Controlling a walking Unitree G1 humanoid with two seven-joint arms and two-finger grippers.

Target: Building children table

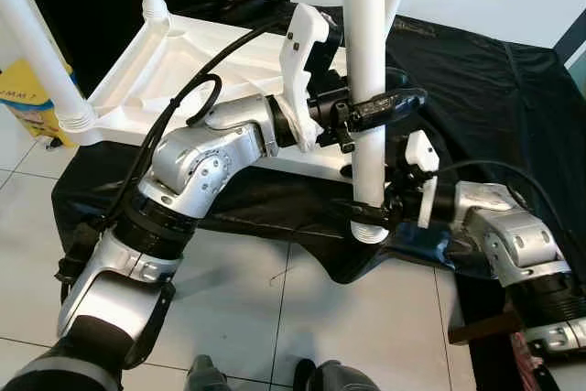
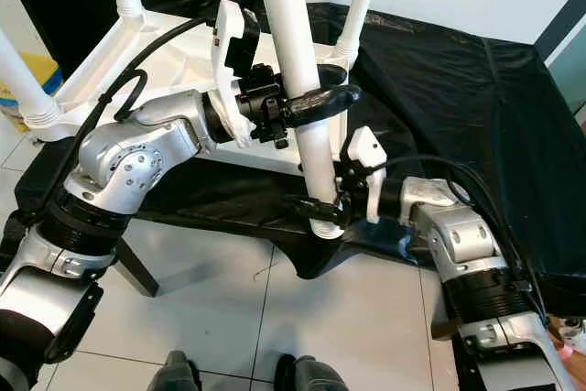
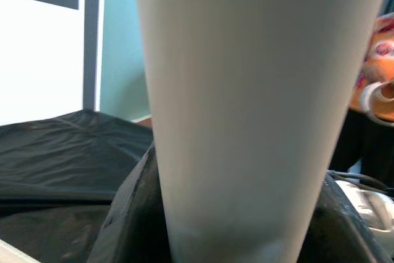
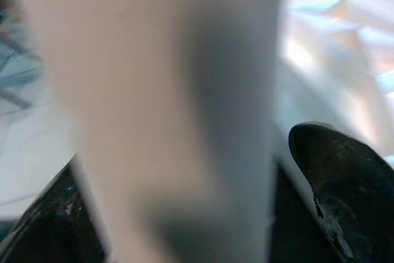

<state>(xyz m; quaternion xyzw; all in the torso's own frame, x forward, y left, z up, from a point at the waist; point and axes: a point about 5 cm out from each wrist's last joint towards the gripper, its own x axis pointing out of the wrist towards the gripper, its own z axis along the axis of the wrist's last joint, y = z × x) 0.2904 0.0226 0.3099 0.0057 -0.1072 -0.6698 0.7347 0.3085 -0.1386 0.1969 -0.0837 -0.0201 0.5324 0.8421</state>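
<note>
One smooth white tapered table leg [image 1: 366, 89]

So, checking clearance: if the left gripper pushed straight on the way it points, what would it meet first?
The left gripper is already clamped around the white table leg; beyond it, probably the black cloth.

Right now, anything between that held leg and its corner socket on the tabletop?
Nothing visible. The left gripper holds the white leg mid-shaft and the right gripper's fingers are open around it near its ribbed lower end, at the near edge of the upturned tabletop. The socket itself is hidden behind the leg and fingers.
</note>
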